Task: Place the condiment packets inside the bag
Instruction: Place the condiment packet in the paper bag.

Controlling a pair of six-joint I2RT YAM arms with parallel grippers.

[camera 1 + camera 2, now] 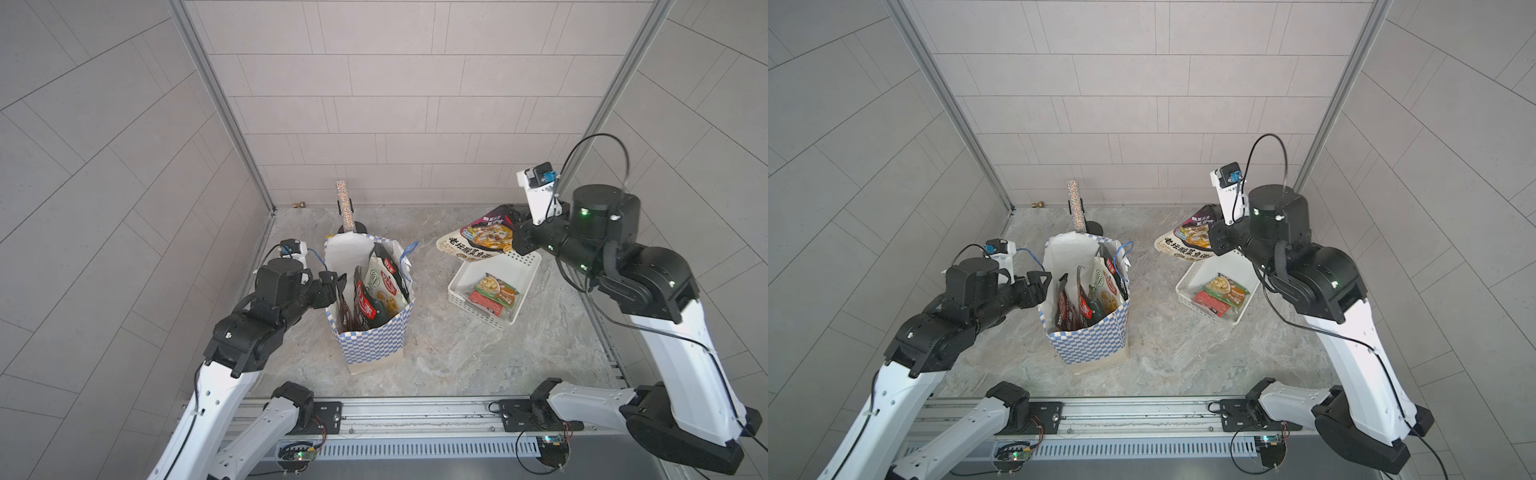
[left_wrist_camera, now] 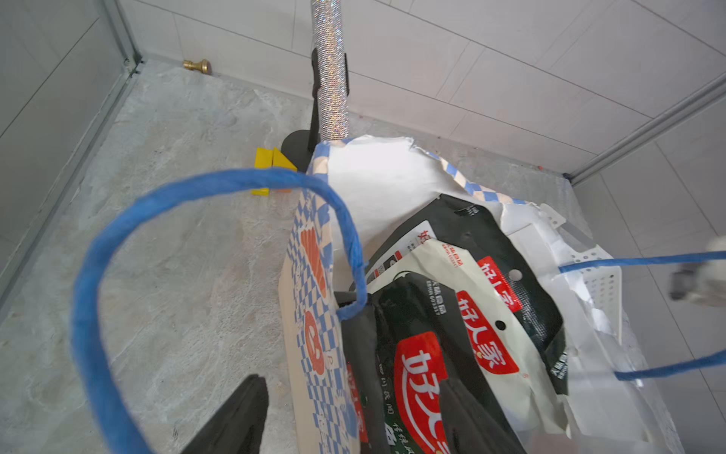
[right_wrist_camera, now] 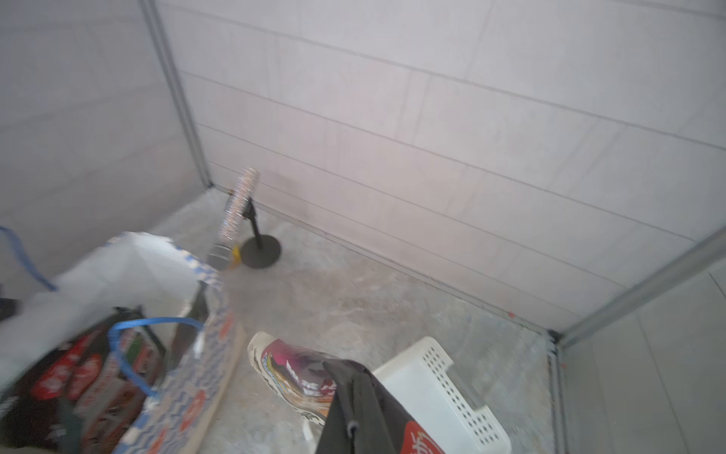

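Observation:
The blue-and-white checked bag (image 1: 374, 340) (image 1: 1088, 345) stands open mid-table with several condiment packets (image 1: 384, 282) (image 2: 467, 314) upright inside it. My left gripper (image 1: 334, 286) (image 2: 351, 381) is open at the bag's left rim. One finger (image 2: 239, 416) is outside the wall and the other is inside, over a black packet with a red logo. Over the white basket (image 1: 465, 278), my right gripper (image 1: 517, 239) (image 3: 345, 377) is shut on a cream and black packet (image 1: 478, 239) (image 3: 290, 369), which hangs in the air. A green packet (image 1: 496, 291) and a red one (image 1: 484, 301) lie in the basket.
Just behind the bag, a glittery microphone (image 1: 345, 203) leans on a black stand. A brass knob (image 1: 297, 205) lies at the back wall and a yellow block (image 2: 271, 165) sits by the stand's base. The bag's blue cord handle (image 2: 118, 255) loops out beside my left gripper.

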